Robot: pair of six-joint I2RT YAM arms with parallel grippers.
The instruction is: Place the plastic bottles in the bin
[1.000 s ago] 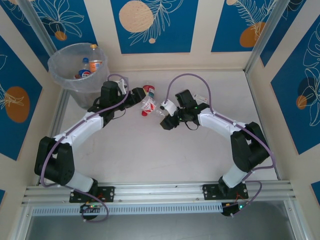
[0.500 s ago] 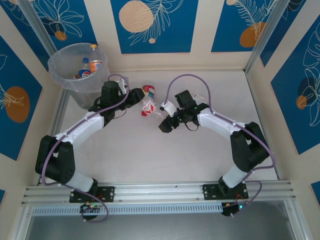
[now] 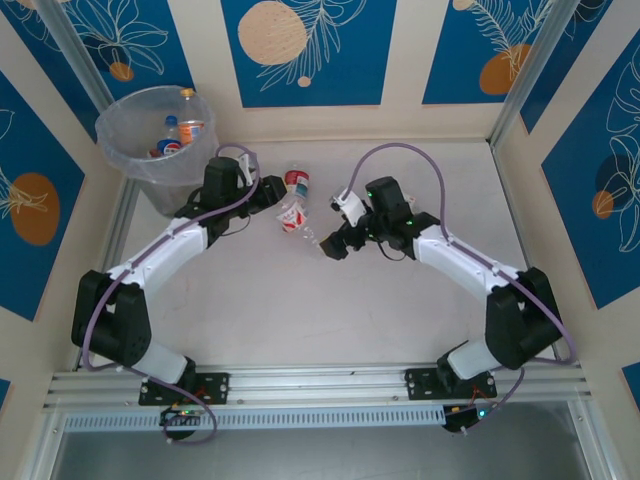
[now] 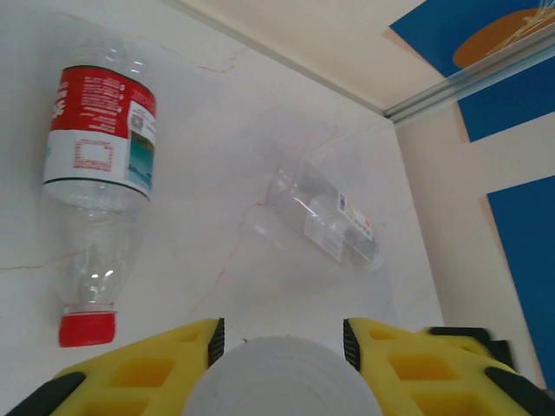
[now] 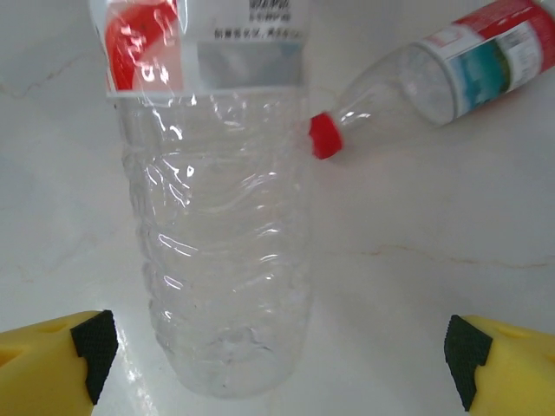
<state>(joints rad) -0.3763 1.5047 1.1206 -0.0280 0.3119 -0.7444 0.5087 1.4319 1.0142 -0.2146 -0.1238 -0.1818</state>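
Some bottles (image 3: pixel 178 132) are logged in the bin (image 3: pixel 148 190). The left gripper (image 4: pixel 279 342) is closed on a bottle (image 4: pixel 277 386); the right gripper (image 5: pixel 279 347) is open. A red-label bottle (image 4: pixel 100 165) and a clear bottle (image 4: pixel 325 221) are left on the table (image 4: pixel 195 282).

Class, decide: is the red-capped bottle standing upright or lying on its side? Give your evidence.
Lying on its side: the red-capped bottle rests lengthwise on the table, cap touching the surface.

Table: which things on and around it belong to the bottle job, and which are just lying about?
Job: bin; bottles already inside it; red-labelled bottle; ribbed bottle before the open right claw; crushed clear bottle; left claw, shut on a white object, probably a bottle.
Just there: purple cables; blue patterned walls; aluminium rail.
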